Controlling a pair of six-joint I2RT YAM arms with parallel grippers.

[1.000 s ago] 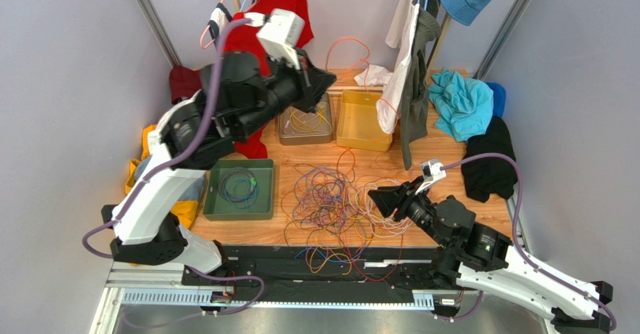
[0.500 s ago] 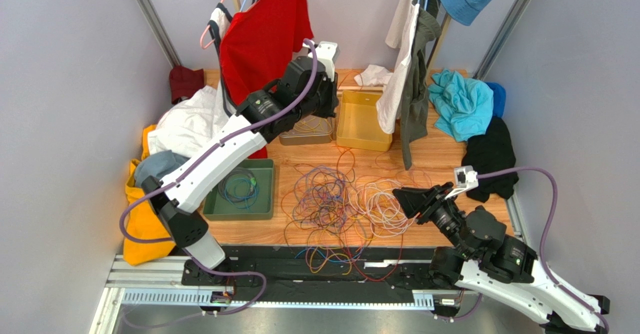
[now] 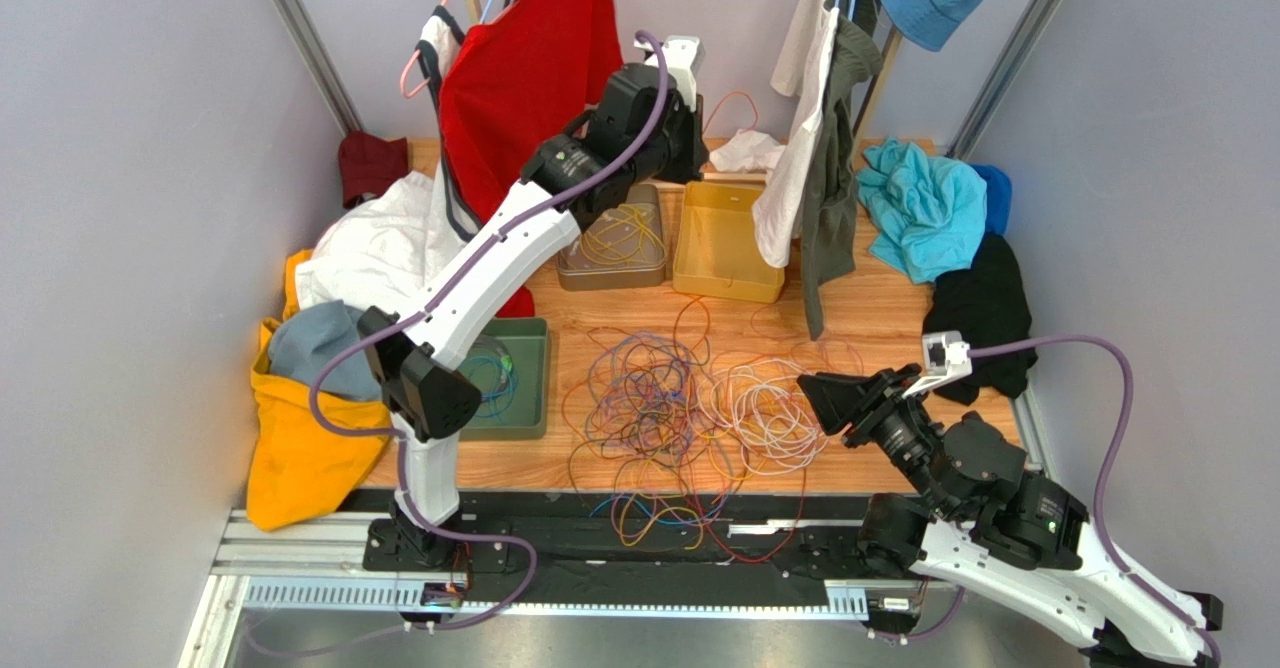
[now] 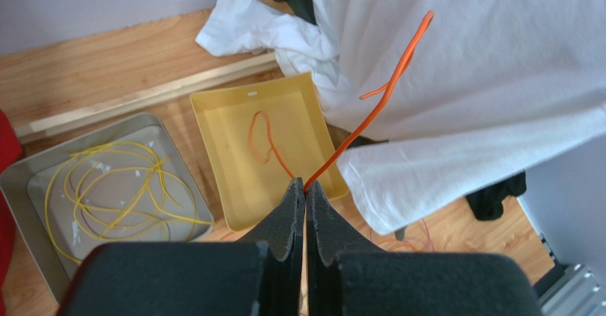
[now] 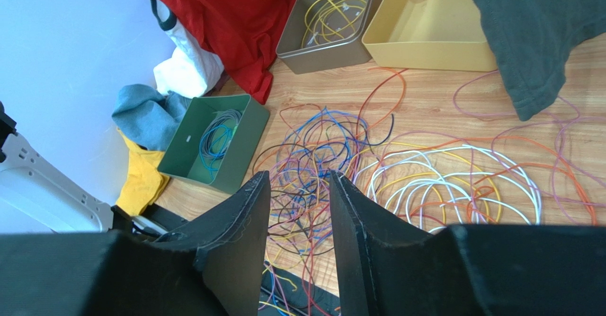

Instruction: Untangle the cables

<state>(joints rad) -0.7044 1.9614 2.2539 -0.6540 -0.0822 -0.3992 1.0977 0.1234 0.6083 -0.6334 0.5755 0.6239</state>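
Cables [image 3: 676, 406] sprawl in a loose, many-coloured tangle on the table [image 3: 887, 323], at nine o'clock from my right gripper [image 5: 299, 181], whose jaws stand partly apart and empty. Yellow tray [image 4: 235, 153] sits at twelve o'clock of the tangle. Above it my left gripper [image 4: 305, 188] pinches one orange cable [image 4: 370, 110]. I judge these wires light, springy and quick to snag, so a free end or outer loop looks the best hold.
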